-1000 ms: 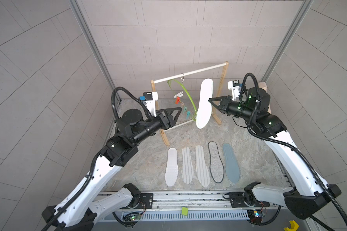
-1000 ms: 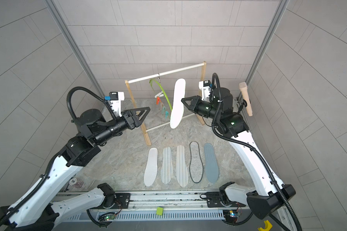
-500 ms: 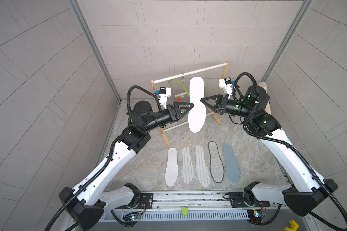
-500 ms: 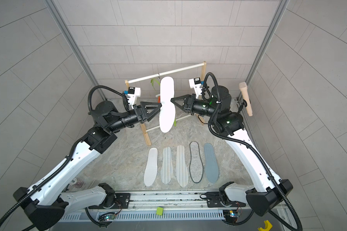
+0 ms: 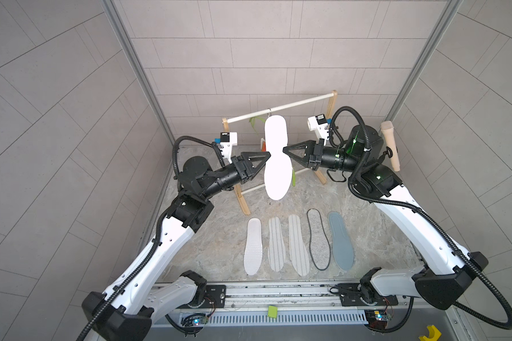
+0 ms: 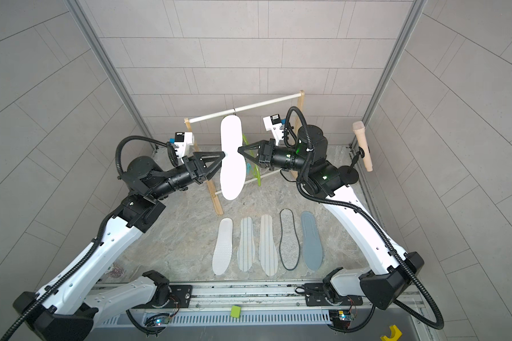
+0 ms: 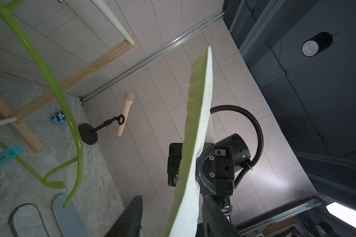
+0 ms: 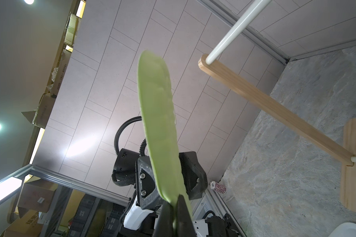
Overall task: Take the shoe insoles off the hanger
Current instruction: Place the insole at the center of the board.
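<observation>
At left, the left claw [image 5: 268, 156] has its jaws apart, straddling the left edge of the insole [image 5: 275, 165], not pinched on it. The insole hangs upright in mid-air in front of the rack [image 5: 302, 102], off the hanger [image 7: 47, 73], which looks empty from here. The right claw [image 5: 284, 149] is clamped on the insole's right edge at the waist.

Handling guess: light, thin foam that bends and would flop if taken by one end. The narrow waist, edge-on, is the place to hold. A shallow pinch may slip.

Below it, five insoles [image 5: 297, 245] lie in a row on the bench [image 5: 213, 236]. In the way are the rack's post by the left arm, the hanger just behind the insole, and a mic stand [image 5: 390, 144] far right beside the right arm.
</observation>
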Motion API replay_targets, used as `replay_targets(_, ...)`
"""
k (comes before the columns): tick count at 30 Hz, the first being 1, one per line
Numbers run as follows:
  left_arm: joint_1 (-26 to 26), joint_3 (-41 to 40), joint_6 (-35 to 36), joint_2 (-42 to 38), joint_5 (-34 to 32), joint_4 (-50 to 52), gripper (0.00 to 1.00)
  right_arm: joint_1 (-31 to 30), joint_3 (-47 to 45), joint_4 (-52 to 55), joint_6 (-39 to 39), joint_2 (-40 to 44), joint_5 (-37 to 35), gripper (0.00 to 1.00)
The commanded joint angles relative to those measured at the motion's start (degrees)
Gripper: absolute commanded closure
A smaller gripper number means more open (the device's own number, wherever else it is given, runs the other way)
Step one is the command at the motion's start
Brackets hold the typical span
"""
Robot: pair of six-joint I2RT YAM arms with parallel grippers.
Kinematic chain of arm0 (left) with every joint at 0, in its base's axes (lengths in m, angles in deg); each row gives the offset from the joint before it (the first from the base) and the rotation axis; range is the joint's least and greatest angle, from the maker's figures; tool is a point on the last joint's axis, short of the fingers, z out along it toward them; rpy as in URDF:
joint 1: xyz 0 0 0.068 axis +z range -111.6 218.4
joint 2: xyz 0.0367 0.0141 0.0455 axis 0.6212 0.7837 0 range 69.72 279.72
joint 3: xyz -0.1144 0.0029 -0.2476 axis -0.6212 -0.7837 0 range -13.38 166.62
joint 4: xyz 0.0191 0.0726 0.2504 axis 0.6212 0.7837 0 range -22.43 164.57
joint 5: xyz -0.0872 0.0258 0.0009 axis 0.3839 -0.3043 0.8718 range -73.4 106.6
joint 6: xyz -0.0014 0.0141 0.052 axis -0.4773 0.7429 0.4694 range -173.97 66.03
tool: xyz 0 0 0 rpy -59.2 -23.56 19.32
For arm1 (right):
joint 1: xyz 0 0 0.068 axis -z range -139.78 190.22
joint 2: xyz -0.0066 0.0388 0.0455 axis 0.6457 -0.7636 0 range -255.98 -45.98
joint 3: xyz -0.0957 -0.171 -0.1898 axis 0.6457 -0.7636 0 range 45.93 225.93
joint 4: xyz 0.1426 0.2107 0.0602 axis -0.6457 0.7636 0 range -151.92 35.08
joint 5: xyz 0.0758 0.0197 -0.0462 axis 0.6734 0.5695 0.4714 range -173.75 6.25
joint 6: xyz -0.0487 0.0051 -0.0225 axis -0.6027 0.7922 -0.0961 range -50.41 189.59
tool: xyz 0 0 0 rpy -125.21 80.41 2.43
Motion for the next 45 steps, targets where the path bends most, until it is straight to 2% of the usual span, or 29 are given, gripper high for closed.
replay_targets(1, 0.3, 0.0, -4.7, 0.4, 2.9, -7.4, 0.57, -1.5, 0.5, 0.9, -0.9, 0.6, -0.4, 1.00)
replay_targets(5, 0.4, -0.1, -6.3, 1.1, 3.5, -10.0, 0.75, -2.2, -0.2, 1.2, -1.3, 0.3, -1.3, 1.00)
replay_targets(10, 0.4, -1.5, -7.1, 0.3, 3.7, -10.5, 0.83, -2.3, -0.4, 1.4, -1.3, 0.1, -1.3, 1.00)
replay_targets(12, 0.4, -1.8, -6.8, -0.2, 3.6, -9.2, 0.92, -2.2, -0.4, 2.1, -1.9, 0.0, -0.9, 1.00)
replay_targets(13, 0.4, -1.9, -6.5, -0.4, 3.5, -8.4, 0.97, -2.2, -0.1, 3.3, -2.5, -0.2, -0.6, 0.97)
replay_targets(14, 0.5, -2.0, -5.9, -1.0, 3.5, -6.8, 1.00, -2.0, 0.5, 5.5, -3.9, -0.3, -0.7, 0.84)
replay_targets(18, 0.9, -3.3, 1.0, -4.7, 4.5, 6.0, 1.00, 0.0, 2.5, 12.6, -8.8, 0.4, -0.6, 0.47)
replay_targets(20, 2.1, -6.2, 3.9, -7.5, 5.7, 11.8, 1.00, 1.9, 3.2, 15.1, -10.5, 1.5, -0.4, 0.39)
replay_targets(24, 5.7, -12.7, 10.5, -12.9, 7.2, 27.3, 1.00, 7.1, 3.4, 18.3, -11.4, 4.3, 1.4, 0.37)
replay_targets(28, 8.7, -18.5, 16.8, -17.4, 5.7, 38.3, 1.00, 11.0, 2.9, 21.4, -13.2, 7.2, 2.4, 0.36)
replay_targets(31, 11.0, -20.3, 23.8, -17.5, 3.3, 46.2, 1.00, 11.9, 2.5, 23.6, -14.8, 8.8, 2.3, 0.36)
replay_targets(34, 12.2, -18.3, 36.0, -11.6, -2.3, 56.4, 1.00, 11.9, 0.7, 23.8, -14.7, 9.7, 1.7, 0.36)
replay_targets(38, 13.2, -15.4, 46.8, -0.8, -6.4, 64.8, 1.00, 12.0, -1.6, 23.7, -14.5, 9.9, 0.8, 0.37)
replay_targets(41, 13.9, -13.2, 50.2, 5.7, -7.3, 67.5, 1.00, 12.0, -2.4, 23.4, -14.4, 10.1, 0.0, 0.37)
replay_targets(42, 13.9, -12.8, 50.2, 7.0, -9.8, 68.0, 1.00, 12.0, -2.8, 23.3, -14.4, 10.1, 0.0, 0.37)
replay_targets(45, 14.4, -12.5, 49.9, 10.1, -11.2, 67.6, 1.00, 12.0, -4.1, 23.2, -14.6, 10.5, -0.3, 0.37)
